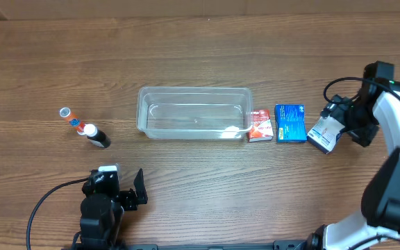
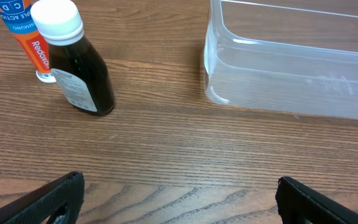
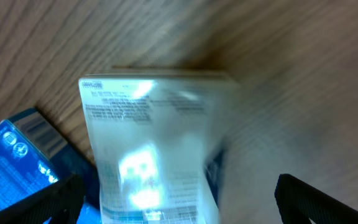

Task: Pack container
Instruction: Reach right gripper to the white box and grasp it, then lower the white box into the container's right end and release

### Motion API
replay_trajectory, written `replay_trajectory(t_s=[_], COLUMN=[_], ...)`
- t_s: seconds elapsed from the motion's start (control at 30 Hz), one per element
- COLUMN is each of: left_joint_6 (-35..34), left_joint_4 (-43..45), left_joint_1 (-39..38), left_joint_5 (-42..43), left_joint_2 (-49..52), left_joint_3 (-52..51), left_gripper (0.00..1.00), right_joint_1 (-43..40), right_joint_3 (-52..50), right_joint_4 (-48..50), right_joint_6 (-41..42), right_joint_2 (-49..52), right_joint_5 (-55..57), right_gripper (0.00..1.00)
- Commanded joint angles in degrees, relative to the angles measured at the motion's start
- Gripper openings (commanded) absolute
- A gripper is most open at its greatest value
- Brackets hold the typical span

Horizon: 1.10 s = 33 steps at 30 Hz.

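While left jaws and right jaws gape, we read "Redoxon" on orange tube (image 2: 17, 34); container (image 2: 278, 81) clear plastic, round-cornered.

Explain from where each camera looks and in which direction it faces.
Overhead: above the table, facing down on the clear container; left arm below, right arm at the right.
Left wrist: low, facing along the table at the dark bottle, Redoxon tube and container corner; left fingers at the bottom.
Right wrist: facing down at a blurred white box beside the blue box; right fingers at the bottom.
Shared: overhead shows all these things too.
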Motion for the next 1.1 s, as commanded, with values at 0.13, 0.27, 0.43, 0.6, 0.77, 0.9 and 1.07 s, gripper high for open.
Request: replay_trajectory(t_s=[0.13,0.27,0.43,0.6,0.77,0.9,1.07], left_joint_6=[0.68,0.68,0.68,0.68,0.68,0.68,0.68], left_joint_4=[0.09,0.09,0.09,0.09,0.09,0.09,0.09], left_joint_1=[-0.39,-0.39,-0.39,-0.39,-0.39,-0.39,-0.39], left_joint_5=[0.48,0.48,0.48,0.48,0.48,0.48,0.48], left_joint_2=[-0.44,-0.44,-0.44,-0.44,-0.44,-0.44,-0.44], left_joint_3=[-0.35,-0.35,-0.35,-0.35,-0.35,-0.35,-0.35], left_gripper=[1.00,1.00,1.00,1.00,1.00,1.00,1.00], right_joint_1=[0.17,0.61,0.70,8.35,34.93,46.34,48.68], right_joint_3=[-0.46,-6.45,-1.97,9.46,9.88,6.69,5.99], right_joint_4=[4.13,9.18,3.02,-9.75,-4.55,2.95,9.42], right_joint_6=[-2.12,2.99,3.58,-3.10,0.52,10.16,12.66], right_joint_2=[2.12,2.86,2.27,-10.47,-23.85,-18.38,-4.24], right_joint_5=[-2.99,0.50,0.52,-0.94,-0.04,4.20,4.15], right_gripper=[1.00,0.91,0.58,0.55,0.56,0.56,0.56])
